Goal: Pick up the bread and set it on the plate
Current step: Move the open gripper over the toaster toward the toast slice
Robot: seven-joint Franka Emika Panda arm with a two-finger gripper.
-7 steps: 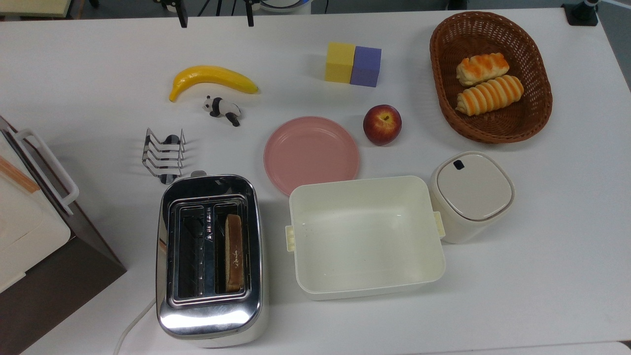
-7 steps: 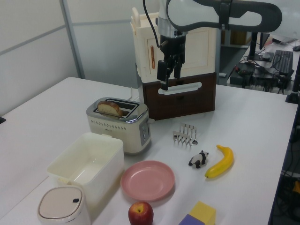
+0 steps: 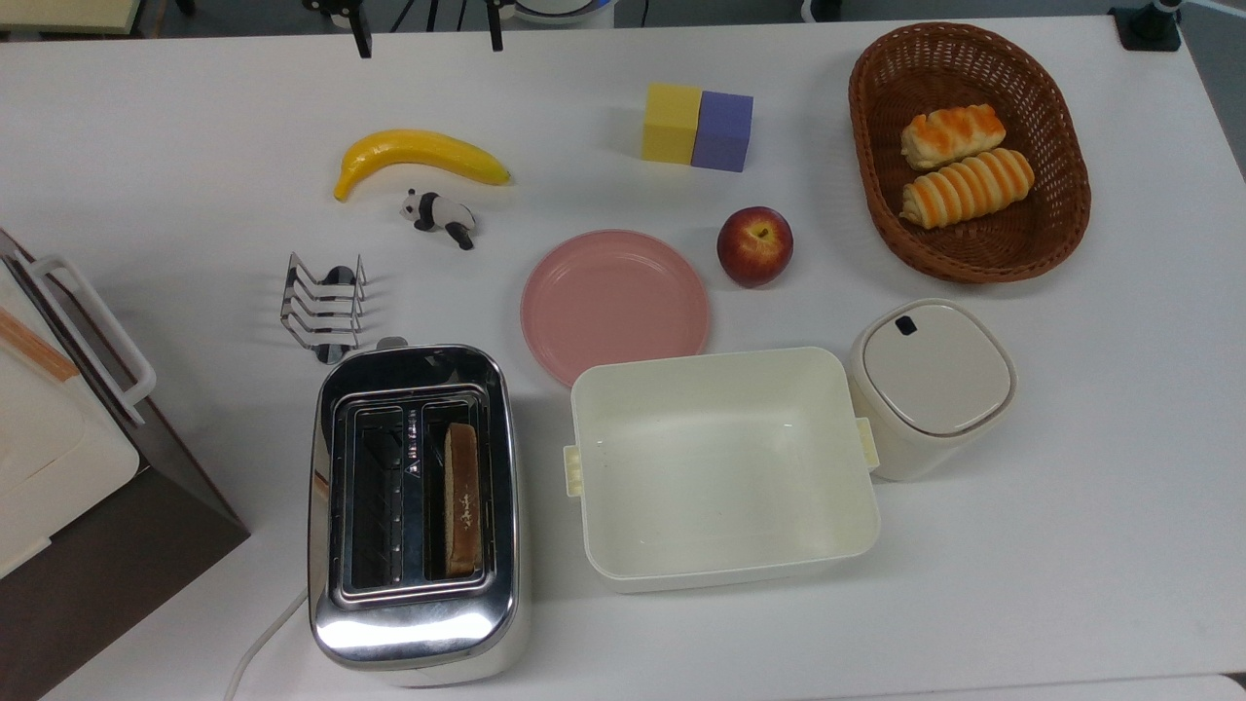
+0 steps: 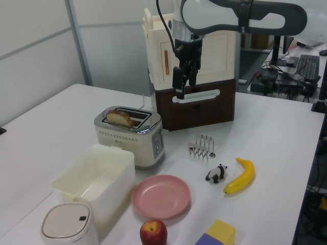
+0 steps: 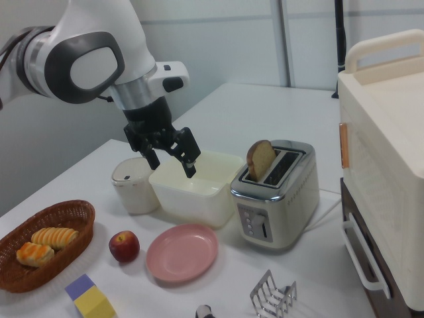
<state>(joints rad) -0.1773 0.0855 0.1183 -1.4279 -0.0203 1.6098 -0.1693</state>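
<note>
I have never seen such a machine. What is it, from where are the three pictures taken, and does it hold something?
It is a robot arm with a two-finger gripper, open and holding nothing. One picture looks straight down on the white table; the other two look from opposite sides. A slice of bread stands in the toaster. Beside it lie a pink plate with nothing on it, a cream tub, an apple, a banana and a basket with two rolls.
</note>
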